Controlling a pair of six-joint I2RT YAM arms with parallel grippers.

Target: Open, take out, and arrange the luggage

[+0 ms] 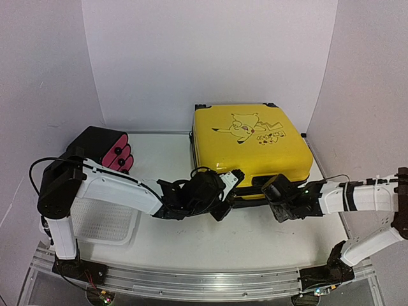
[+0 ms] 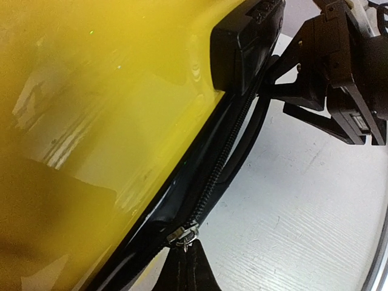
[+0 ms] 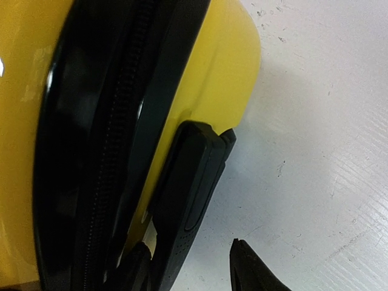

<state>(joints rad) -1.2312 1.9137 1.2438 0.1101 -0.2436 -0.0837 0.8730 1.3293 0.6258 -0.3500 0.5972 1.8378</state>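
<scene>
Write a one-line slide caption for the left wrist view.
Left gripper shut on the zipper pull of the yellow luggage.

Hidden and cropped
luggage near edge at its 6 o'clock covered by left gripper and right gripper; lid lettering too small to read

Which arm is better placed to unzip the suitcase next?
Left. Its gripper looks shut on the zipper pull at the suitcase's near edge. The right gripper stands part open around the suitcase's black carry handle, off the pull.
</scene>
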